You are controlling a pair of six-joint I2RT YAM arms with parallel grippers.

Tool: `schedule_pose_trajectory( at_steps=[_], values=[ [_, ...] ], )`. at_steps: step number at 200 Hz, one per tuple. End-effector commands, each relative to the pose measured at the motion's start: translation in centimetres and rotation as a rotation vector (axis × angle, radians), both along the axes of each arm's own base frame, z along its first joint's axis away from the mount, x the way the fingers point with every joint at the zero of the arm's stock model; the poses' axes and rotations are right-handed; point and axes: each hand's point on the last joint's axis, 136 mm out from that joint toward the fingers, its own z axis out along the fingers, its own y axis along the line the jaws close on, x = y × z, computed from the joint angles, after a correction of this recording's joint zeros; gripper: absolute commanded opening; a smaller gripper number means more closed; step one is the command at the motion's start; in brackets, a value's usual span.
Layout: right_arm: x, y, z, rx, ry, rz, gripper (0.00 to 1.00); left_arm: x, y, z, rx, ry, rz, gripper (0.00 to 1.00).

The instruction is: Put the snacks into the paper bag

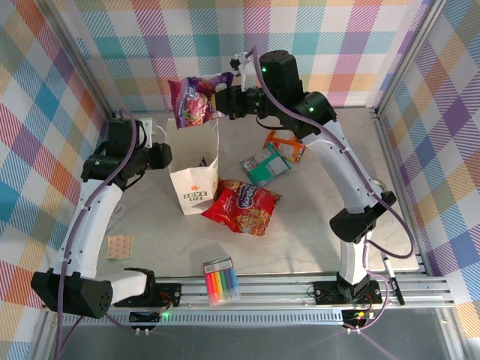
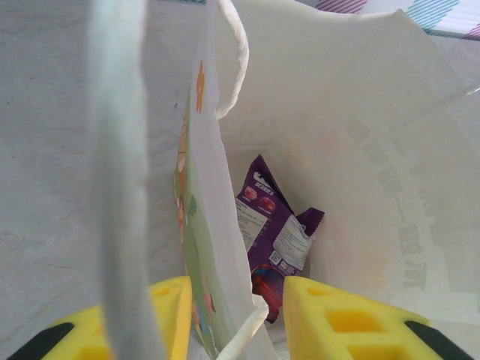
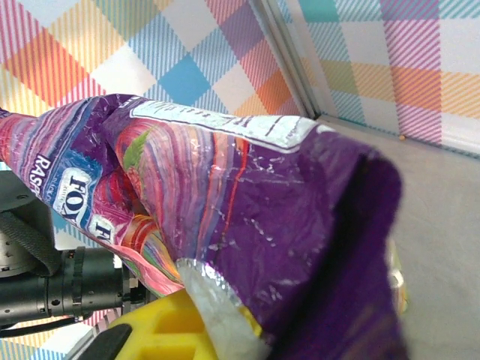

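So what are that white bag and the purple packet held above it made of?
The bag looks like matte white paper: flat creased walls, twisted cord handles. The purple packet looks like glossy plastic film, crinkled and shiny, with a silvery sealed edge, possibly foil-lined.

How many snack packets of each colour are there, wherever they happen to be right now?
Purple packets: 2, one in the right claw as purple packet, one inside the paper bag as purple packet
Red packet: 1
Teal-and-white packet: 1
Orange packet: 1
Total: 5
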Motion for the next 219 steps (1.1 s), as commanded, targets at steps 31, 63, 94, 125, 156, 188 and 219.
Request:
schedule_pose_trajectory(
  at_steps=[31,63,94,125,156,188,219],
  values=[
    [0.1,1.8,1.5,0.005,-0.176,0.065,0.10,-0.3,0.1,0.6,-0.026,-0.027,0.009,0.37],
    [0.6,2.9,0.6,-0.020,-0.235,0.103,0.10,-0.4,0.1,0.6,-0.029,-0.023,0.011,0.36],
    [0.6,3.9,0.0,-0.035,-0.302,0.165,0.10,-0.7,0.1,0.5,-0.033,-0.024,0.014,0.36],
    [1.1,4.7,-1.1,-0.058,-0.343,0.202,0.11,-0.8,0.1,0.3,-0.037,-0.017,0.020,0.36],
    [0.9,5.5,-2.5,-0.077,-0.358,0.262,0.11,-0.6,0.8,0.1,-0.028,-0.019,0.061,0.35],
    [1.0,6.1,-3.7,-0.106,-0.401,0.312,0.11,-0.4,1.4,0.4,-0.026,-0.034,0.104,0.32],
    [0.4,6.8,-4.8,-0.106,-0.403,0.382,0.11,-0.1,1.4,0.5,-0.038,-0.035,0.119,0.31]
  ],
)
